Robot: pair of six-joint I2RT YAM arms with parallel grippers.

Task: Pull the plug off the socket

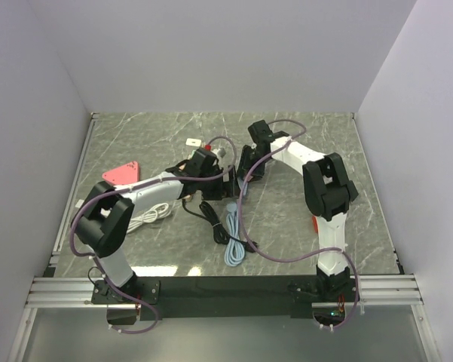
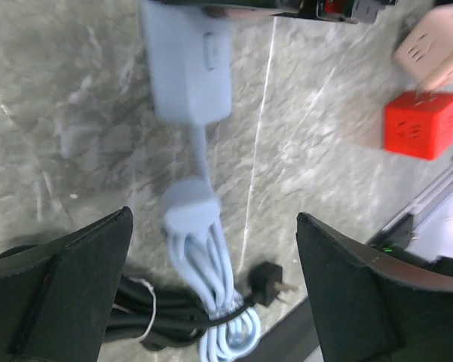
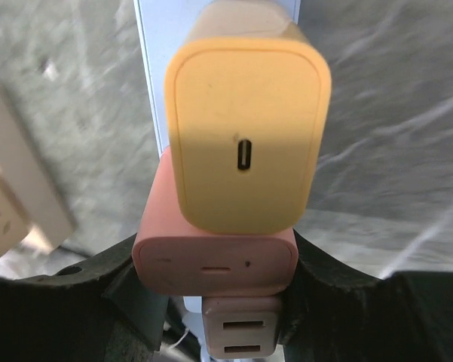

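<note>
The pink plug (image 3: 215, 260) is sitting in the pale socket strip (image 3: 154, 75) at mid-counter, between the two arms. It is a rounded, salmon-coloured block, and its flat back with a thin slot and a small dot is facing the right wrist camera. It is standing straight out of the strip toward that camera, with its longer side lying across the strip. In that view a yellow plug (image 3: 245, 136) is sitting just above it and a paler one with two ports just below.

The left end effector (image 2: 213, 226) is hanging wide open and gripping nothing, over the strip's pale blue cable (image 2: 211, 286), which is lying coiled on the counter (image 2: 60, 90). The right end effector (image 3: 215, 275) is closing partway around the pink plug, and its black fingers (image 3: 113, 283) are pressing against both of the plug's short sides.
</note>
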